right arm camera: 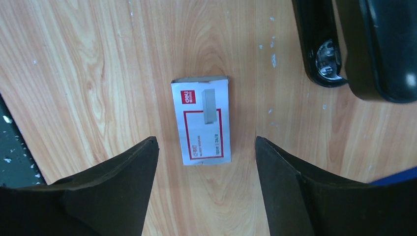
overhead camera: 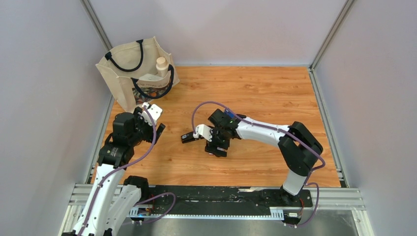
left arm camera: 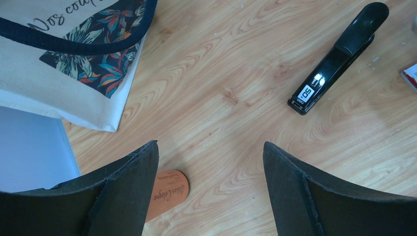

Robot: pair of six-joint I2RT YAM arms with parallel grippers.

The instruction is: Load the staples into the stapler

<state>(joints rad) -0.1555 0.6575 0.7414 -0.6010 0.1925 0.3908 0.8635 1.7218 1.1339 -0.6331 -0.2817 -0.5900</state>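
Observation:
The staples (right arm camera: 201, 120), a flat white box with red print, lie on the wood table. My right gripper (right arm camera: 206, 139) hovers over the box's near end, open, with a finger on each side and neither touching it. In the top view my right gripper (overhead camera: 217, 146) hides the box. A corner of the staples (left arm camera: 411, 76) shows at the right border of the left wrist view. The stapler is plainly in view; a blue sliver (right arm camera: 399, 176) of something else shows behind my right finger. My left gripper (left arm camera: 210, 150) is open over bare wood near the bag.
An all-black stapler (left arm camera: 339, 59) lies just beyond the box, its end (right arm camera: 344, 44) close to my right fingers. A cream tote bag (overhead camera: 135, 73) with a bottle stands at the back left. An orange tag (left arm camera: 167, 194) lies by my left finger.

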